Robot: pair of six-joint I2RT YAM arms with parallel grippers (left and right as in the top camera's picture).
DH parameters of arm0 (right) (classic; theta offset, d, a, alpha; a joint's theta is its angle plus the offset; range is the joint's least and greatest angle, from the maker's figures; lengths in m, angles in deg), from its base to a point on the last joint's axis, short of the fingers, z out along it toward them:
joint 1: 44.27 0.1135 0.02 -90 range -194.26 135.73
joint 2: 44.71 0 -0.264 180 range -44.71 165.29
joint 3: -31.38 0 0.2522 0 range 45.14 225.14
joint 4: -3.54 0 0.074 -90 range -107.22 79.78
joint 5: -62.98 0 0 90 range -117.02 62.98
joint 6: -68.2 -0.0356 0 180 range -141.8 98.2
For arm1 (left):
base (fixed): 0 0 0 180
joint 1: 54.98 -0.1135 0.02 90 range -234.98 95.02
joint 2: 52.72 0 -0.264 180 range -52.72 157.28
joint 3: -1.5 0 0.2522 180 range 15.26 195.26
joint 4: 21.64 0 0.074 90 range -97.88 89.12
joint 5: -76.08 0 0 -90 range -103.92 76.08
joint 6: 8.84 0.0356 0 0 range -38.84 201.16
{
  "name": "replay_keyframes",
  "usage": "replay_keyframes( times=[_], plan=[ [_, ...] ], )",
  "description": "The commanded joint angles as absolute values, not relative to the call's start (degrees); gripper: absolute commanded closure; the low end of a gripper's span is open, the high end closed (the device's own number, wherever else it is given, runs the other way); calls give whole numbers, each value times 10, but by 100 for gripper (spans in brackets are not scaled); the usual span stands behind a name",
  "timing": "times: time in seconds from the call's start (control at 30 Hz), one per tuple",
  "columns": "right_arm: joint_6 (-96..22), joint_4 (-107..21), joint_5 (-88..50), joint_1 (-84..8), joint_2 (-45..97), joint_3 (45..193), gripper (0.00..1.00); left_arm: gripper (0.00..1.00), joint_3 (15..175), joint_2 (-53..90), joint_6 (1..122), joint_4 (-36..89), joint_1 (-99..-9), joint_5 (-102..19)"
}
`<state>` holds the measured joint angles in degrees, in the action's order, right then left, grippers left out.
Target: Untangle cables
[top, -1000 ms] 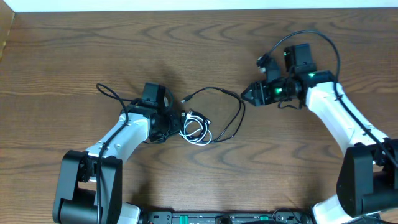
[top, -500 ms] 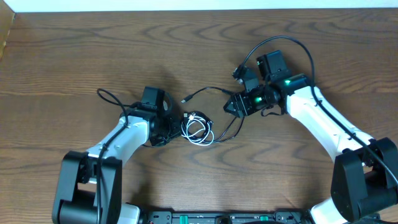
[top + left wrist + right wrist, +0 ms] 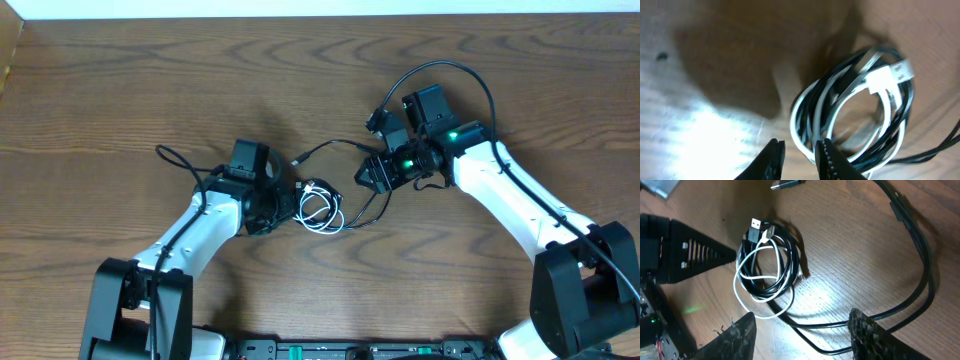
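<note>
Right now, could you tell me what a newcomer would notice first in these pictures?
The tangled coil of black and white cables at the table's middle draws the eye first. The left claw sits at its left edge, its jaws narrowly apart, while the right claw stands half open over the black cord's loose loop to the right.

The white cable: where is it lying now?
Overhead view: the white cable lies coiled with the black cable at mid-table, beside the left gripper.
</note>
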<state>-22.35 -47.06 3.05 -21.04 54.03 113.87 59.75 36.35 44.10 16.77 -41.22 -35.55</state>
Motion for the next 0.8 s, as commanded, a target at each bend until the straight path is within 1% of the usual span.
replay_keyframes(
  times=[0.0,0.13,0.43,0.5,0.53,0.67,0.77],
  plan=[
    [-213,-473,31,-205,542,1138,44,75,586,360,413,150,-405,-337],
    [-213,-474,31,-205,542,1137,44,75,580,360,399,148,-404,-320],
    [-213,-476,31,-205,542,1137,44,75,576,390,399,136,-404,-323],
    [-213,-479,31,-205,542,1137,44,81,576,399,399,136,-404,-323],
    [-213,-480,31,-205,542,1137,45,92,576,404,399,136,-404,-323],
    [-213,-486,31,-205,542,1137,45,92,576,409,395,130,-404,-323],
    [-213,-488,32,-205,542,1137,46,92,578,404,420,108,-406,-328]
  ],
)
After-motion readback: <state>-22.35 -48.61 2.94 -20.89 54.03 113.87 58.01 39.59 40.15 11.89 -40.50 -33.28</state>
